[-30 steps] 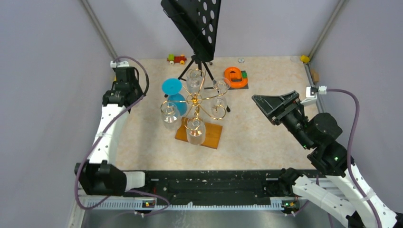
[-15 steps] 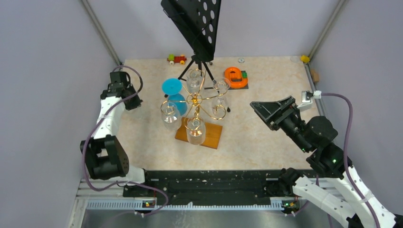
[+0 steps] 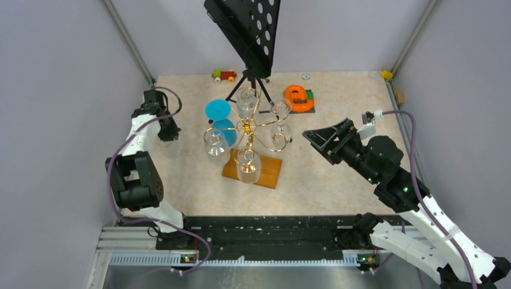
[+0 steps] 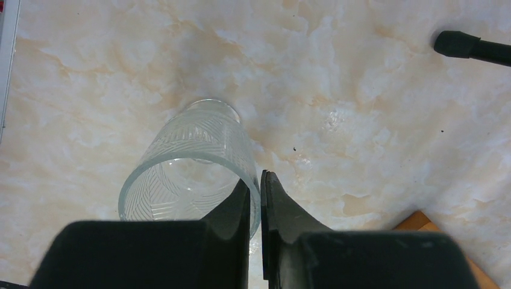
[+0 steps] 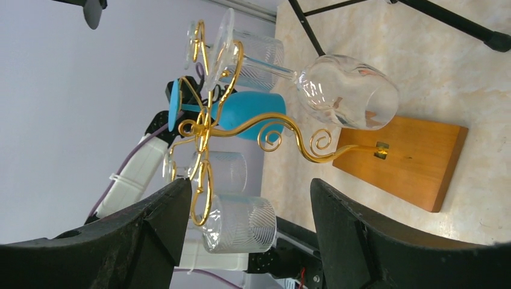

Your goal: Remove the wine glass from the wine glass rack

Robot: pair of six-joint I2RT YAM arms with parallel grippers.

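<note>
Left gripper (image 4: 256, 192): jaws pinched on the rim of a ribbed glass (image 4: 193, 156) below it, on the table (image 4: 361, 90).

Right gripper (image 5: 250, 192): jaws wide apart. Wine glass (image 5: 346, 90) hangs just ahead on the wine glass rack (image 5: 208, 129).

Risk: fingers snag a scroll, tipping the rack or knocking neighbouring glasses (image 5: 238, 223).

White-black arms (image 3: 137, 137), perhaps purple cables (image 3: 393, 111)

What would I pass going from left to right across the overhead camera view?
Left end effector, clamped on a ribbed glass → wine glass rack → open right end effector → small yellow object in the far right corner.
</note>
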